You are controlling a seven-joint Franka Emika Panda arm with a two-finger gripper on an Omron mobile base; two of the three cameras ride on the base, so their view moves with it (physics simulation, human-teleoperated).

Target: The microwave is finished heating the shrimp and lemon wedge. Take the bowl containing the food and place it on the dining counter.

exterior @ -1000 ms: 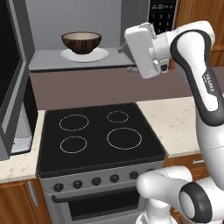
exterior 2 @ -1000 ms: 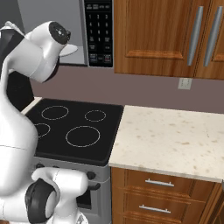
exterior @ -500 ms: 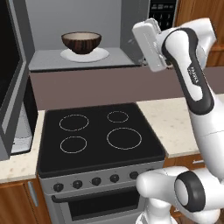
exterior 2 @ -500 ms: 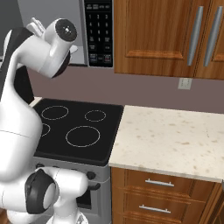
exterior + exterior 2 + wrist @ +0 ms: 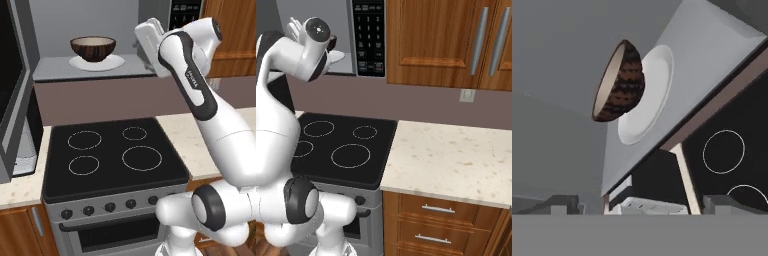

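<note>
The microwave stands open, its keypad strip to the right of the cavity. Inside, the dark-brown bowl sits upright on the white turntable plate. The bowl's wall hides the shrimp and lemon wedge. My gripper hovers at the right side of the cavity mouth, to the right of the bowl and apart from it. In the hand view the bowl and plate appear rolled sideways, ahead of my open gripper, which holds nothing. The dining counter is out of view.
The microwave's dark glass door is swung out at the left. Below lies the black stovetop, flanked on the right by a short speckled counter. Wooden wall cabinets hang right of the keypad.
The hand has swung left and up toward the microwave opening, closer to the bowl. The jaws have stayed open; bowl and plate have not moved.
</note>
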